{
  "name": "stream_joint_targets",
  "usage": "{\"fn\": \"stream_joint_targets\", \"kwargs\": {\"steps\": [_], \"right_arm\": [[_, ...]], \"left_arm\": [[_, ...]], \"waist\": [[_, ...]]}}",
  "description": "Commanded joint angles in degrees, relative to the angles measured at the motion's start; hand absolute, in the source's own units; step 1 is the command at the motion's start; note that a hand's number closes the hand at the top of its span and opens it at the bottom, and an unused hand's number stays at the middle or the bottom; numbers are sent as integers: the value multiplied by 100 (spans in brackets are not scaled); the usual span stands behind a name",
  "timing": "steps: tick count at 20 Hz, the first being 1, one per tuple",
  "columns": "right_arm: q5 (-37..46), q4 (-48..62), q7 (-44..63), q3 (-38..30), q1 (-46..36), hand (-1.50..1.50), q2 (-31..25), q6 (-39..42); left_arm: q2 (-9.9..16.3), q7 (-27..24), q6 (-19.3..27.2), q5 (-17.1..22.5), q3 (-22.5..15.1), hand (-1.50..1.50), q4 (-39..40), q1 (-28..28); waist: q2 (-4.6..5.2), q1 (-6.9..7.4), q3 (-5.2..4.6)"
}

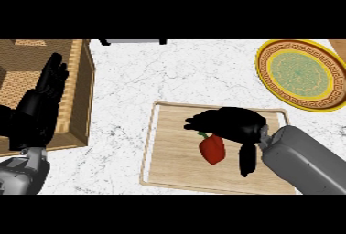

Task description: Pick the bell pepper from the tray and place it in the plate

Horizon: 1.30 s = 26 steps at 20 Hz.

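The marbled surface (169,73) lies bare between the wooden tray (175,169) and the plate (301,73) at the far right corner. The red bell pepper (213,148) lies on the tray under my right hand (229,122), whose fingers reach out over its stem end, thumb hanging beside it; my left hand (44,98) rests open, fingers up, at the left edge

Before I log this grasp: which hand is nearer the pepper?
Right. The right hand is over the tray, fingers stretched out above the pepper. The left hand rests open far off at the left edge.
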Motion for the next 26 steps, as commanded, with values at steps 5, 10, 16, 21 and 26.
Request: {"fn": "stream_joint_targets", "kwargs": {"steps": [5,10,16,21,26], "right_arm": [[269,368,-59,187,85,-150,245,-156],[515,295,-441,187,-52,150,237,-423],[778,298,-494,255,-120,150,431,-696],[984,317,-275,-227,-170,150,551,-1483],[920,663,-293,-1183,85,150,-29,-2228]], "left_arm": [[-444,93,-68,-42,-446,0,840,967],[-394,180,-226,96,-287,0,707,979],[-438,305,-174,-76,-244,0,881,769],[-456,213,-245,-12,-111,0,847,1010],[-444,318,-217,-70,0,0,664,972]], "waist": [[178,46,-230],[149,67,-223],[162,-71,-222],[156,-82,-230],[160,-232,-214]]}}
